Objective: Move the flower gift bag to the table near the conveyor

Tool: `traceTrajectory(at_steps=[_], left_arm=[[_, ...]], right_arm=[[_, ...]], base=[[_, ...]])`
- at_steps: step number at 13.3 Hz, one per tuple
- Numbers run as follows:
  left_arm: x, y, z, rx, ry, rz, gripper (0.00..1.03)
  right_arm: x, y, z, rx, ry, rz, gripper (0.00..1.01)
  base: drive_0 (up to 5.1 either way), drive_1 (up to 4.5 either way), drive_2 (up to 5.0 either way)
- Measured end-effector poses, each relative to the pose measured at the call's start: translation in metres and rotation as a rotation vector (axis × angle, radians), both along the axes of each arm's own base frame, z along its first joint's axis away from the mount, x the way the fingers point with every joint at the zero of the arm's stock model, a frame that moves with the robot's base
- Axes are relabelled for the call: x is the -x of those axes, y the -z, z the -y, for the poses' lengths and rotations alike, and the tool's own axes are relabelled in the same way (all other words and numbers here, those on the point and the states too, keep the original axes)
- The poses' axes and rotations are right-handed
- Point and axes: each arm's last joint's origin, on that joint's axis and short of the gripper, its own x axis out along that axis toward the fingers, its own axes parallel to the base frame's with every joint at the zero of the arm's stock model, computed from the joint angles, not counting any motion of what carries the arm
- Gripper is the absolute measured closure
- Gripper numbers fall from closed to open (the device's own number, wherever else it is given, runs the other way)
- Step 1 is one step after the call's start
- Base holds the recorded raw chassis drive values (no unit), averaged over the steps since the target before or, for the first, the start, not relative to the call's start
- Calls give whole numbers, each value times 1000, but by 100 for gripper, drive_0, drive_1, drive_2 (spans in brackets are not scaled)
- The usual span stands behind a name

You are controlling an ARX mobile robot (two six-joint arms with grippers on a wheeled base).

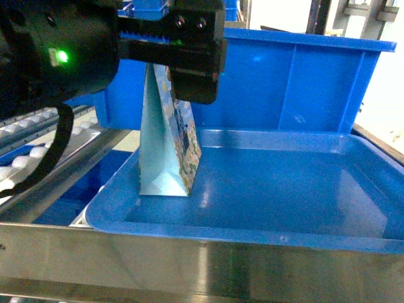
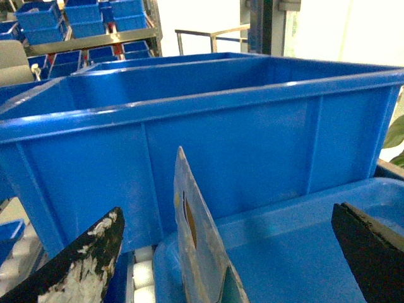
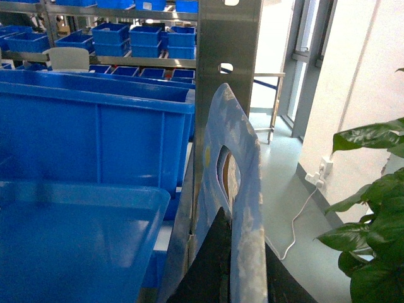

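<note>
- Fingers of the left gripper [image 2: 226,211] stand wide apart in the left wrist view, one scuffed black finger [image 2: 82,265] at 7 o'clock and the other [image 2: 369,252] at 5 o'clock, touching nothing.
- The flower gift bag [image 2: 192,221] rises edge-on between them, nearer the 7 o'clock finger, its handle cut-out showing.
- In the head view the left arm reaches in from 10 o'clock, a green light on its housing, and its black gripper body covers the top of the bag [image 1: 167,151].
- The bag stands upright on its folded base in the 9 o'clock corner of a shallow blue tray [image 1: 252,237], patterned face turned toward 3 o'clock.
- A tall blue bin [image 1: 297,82] stands just behind the tray at 12 o'clock.
- The conveyor [image 1: 25,158] shows its white rollers at 9 o'clock, with a steel frame rail [image 1: 189,265] across 6 o'clock.
- The right gripper [image 3: 245,265] is out of the head view; in its wrist view its black fingers are clamped on a pale blue bag [image 3: 243,158] that stands up from them.
- Behind that bag a steel upright [image 3: 221,38] runs to 12 o'clock; shelves of blue bins [image 3: 126,38] fill 10 o'clock.
- A leafy plant [image 3: 372,214] sits at 4 o'clock, and a white cable [image 3: 297,221] trails over the grey floor.
</note>
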Motion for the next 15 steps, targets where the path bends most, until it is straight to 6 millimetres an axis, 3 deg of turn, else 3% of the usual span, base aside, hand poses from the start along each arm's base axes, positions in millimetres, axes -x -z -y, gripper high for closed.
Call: traceTrajectory(at_steps=[2,3,4,5,15], left_arm=[[-9,7,3,-5,-47,-22,9],[-10,9,1,45,-65,-55,54],[-11,10,-2,75,-95,-61,90],[-11,10,-5,89,-117,-61,101],[-2,7,-15,112,-180,-18,101]], right_arm=[[0,0,0,0,0,0,99],[0,0,0,0,0,0,99],[0,0,0,0,0,0,99],[0,0,0,0,0,0,99],[0,0,0,0,0,0,99]], base=[[0,0,0],[0,0,0],[0,0,0],[0,0,0],[0,0,0]])
